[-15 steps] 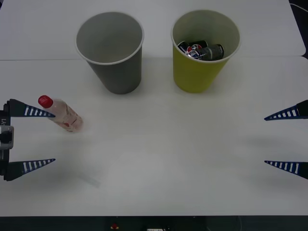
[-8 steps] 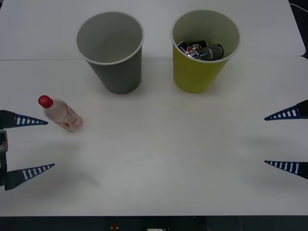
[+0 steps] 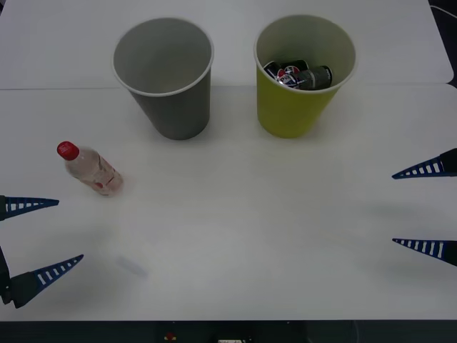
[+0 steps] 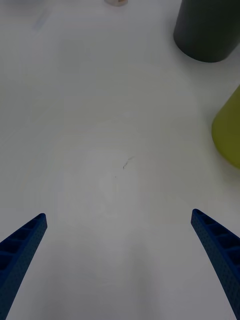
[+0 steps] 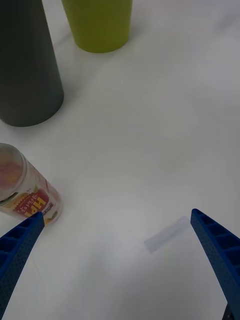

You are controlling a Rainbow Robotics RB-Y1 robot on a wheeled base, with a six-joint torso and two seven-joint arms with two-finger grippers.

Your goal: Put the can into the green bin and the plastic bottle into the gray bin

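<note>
The plastic bottle (image 3: 91,170), clear with a red cap, stands free on the white table at the left. My left gripper (image 3: 71,230) is open just in front of it, apart from it. In the left wrist view the bottle (image 5: 27,192) sits beside one finger of the open left gripper (image 5: 117,214). The gray bin (image 3: 164,75) stands at the back, its inside bare. Beside it the green bin (image 3: 303,82) holds dark cans (image 3: 298,75). My right gripper (image 3: 393,209) is open at the right edge, with nothing between the fingers of the right gripper (image 4: 119,214).
A small clear scrap (image 3: 132,266) lies on the table near the left gripper, seen as a pale strip (image 5: 167,234) in the left wrist view. The gray bin (image 4: 210,27) and green bin (image 4: 230,130) stand farther back and to the left of the right gripper. The table's front edge (image 3: 228,320) is close.
My left gripper has drawn back toward the table's front edge, away from the bottle, which stays standing in place. The right arm has not moved.
</note>
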